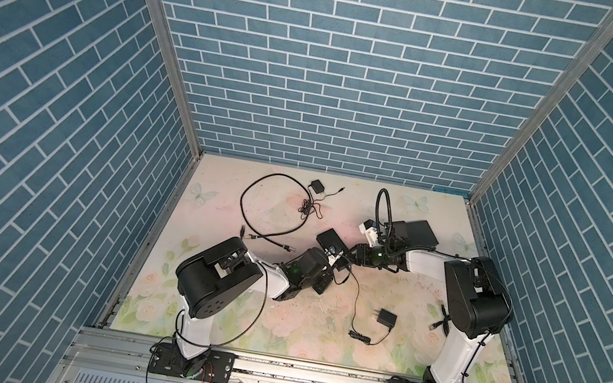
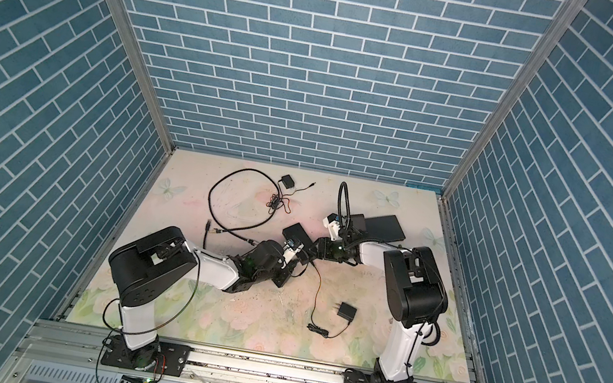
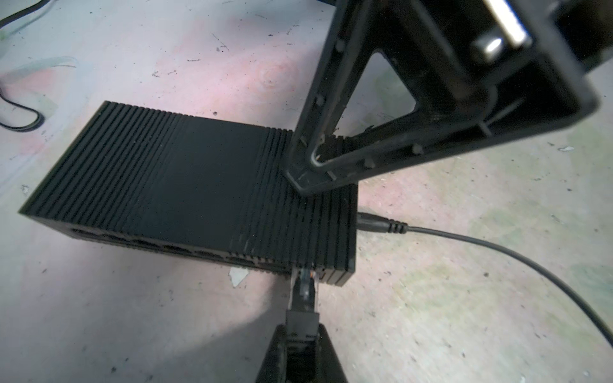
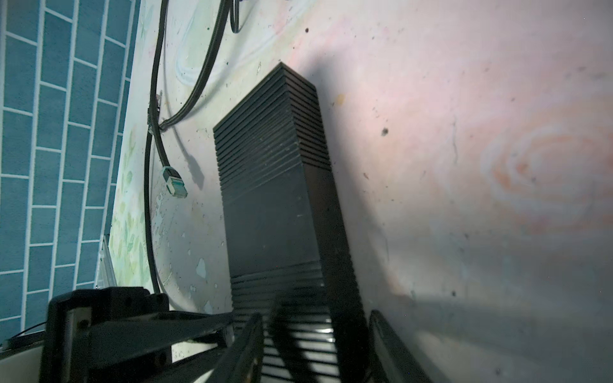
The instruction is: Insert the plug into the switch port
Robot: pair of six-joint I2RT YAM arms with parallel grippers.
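The switch (image 3: 199, 185) is a black ribbed box lying flat on the floral mat, and it shows in both top views (image 1: 330, 241) (image 2: 296, 235). My left gripper (image 3: 302, 331) is shut on the plug (image 3: 306, 287), a clear connector with a black boot. The plug's tip sits in the mouth of the end port on the switch's front face; how deep it goes is hidden. My right gripper (image 4: 315, 325) is part open round the same end of the switch (image 4: 275, 205). One of its fingers (image 3: 308, 175) rests on the ribbed top, and the other runs down the rear side.
A power lead (image 3: 497, 248) is plugged into the switch's end face and runs to an adapter (image 1: 386, 319). A loose network cable (image 1: 252, 200) loops at the back left, its free connector (image 4: 175, 184) near the switch. A second adapter (image 1: 316, 186) and a flat black box (image 1: 422, 233) lie behind.
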